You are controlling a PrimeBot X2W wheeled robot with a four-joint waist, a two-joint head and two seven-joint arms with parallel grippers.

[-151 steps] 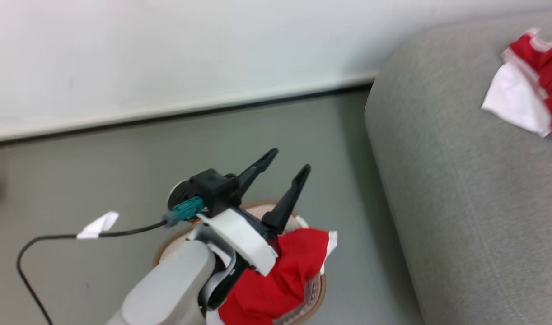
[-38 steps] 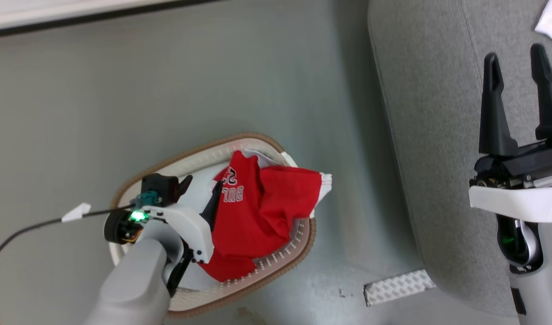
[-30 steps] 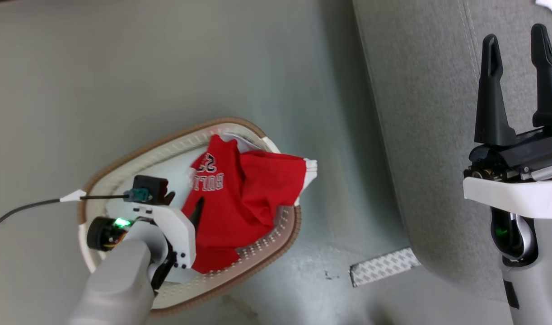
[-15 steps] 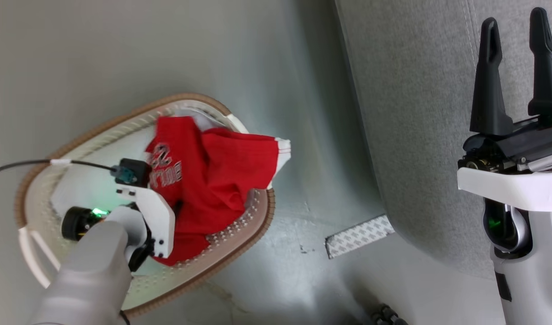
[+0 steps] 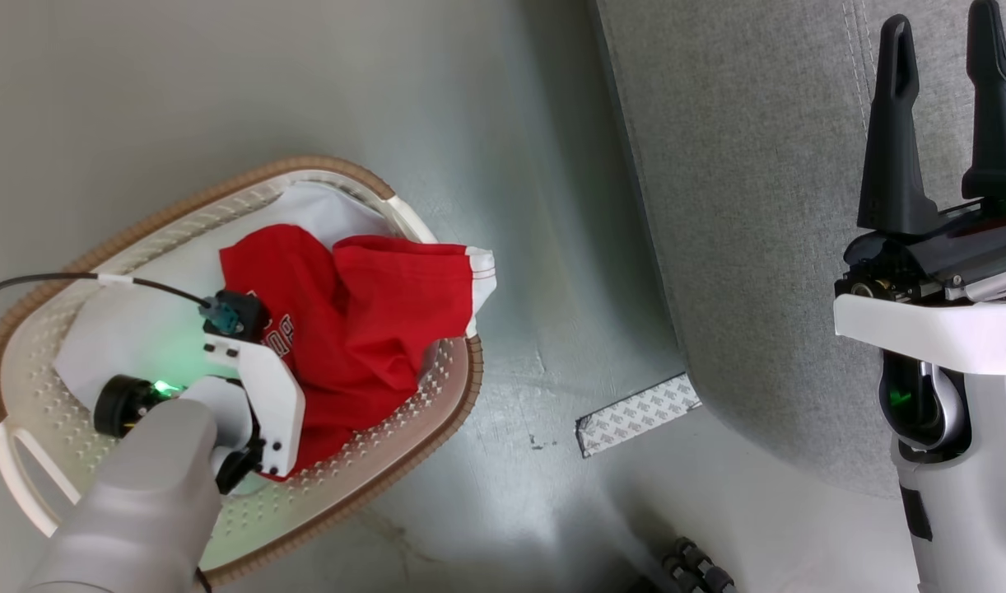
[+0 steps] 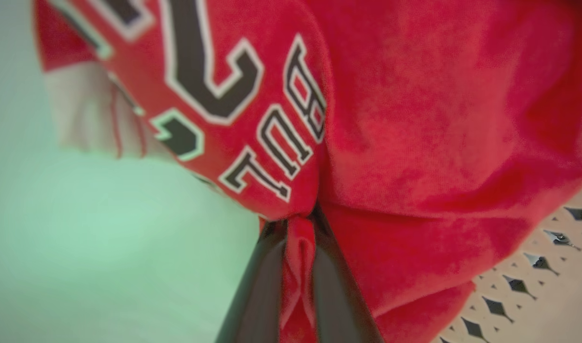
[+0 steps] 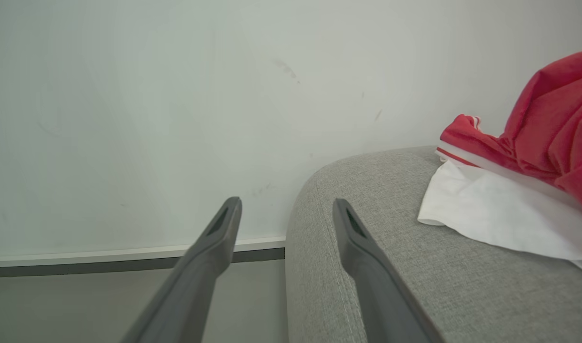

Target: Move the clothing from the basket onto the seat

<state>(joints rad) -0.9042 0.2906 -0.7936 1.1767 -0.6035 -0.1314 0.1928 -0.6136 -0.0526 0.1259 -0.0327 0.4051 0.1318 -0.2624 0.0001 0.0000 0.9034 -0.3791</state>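
Note:
Red clothing (image 5: pixel 363 321) with white trim lies bunched in the white basket (image 5: pixel 42 387), whose rim is tan-brown, on the floor. My left gripper (image 6: pixel 298 228) reaches down into the basket; its fingers are shut on a pinched fold of the red lettered garment (image 6: pixel 415 124). In the head view the left wrist (image 5: pixel 248 387) covers those fingers. My right gripper (image 5: pixel 943 33) hovers open and empty over the grey seat (image 5: pixel 758 206). Another red and white garment (image 7: pixel 519 162) lies on the seat (image 7: pixel 367 181), to the right of my right gripper (image 7: pixel 286 207).
A white sheet (image 5: pixel 132 329) lines the basket under the red cloth. A black cable (image 5: pixel 50 280) runs from the left wrist across the basket rim. A patterned strip (image 5: pixel 635 412) lies on the floor by the seat's corner. The white wall (image 7: pixel 176 95) stands behind the seat.
My left gripper has gone down into the basket and shut on the red garment, whose fold has shifted. The head camera has tilted and moved. The right gripper stays open.

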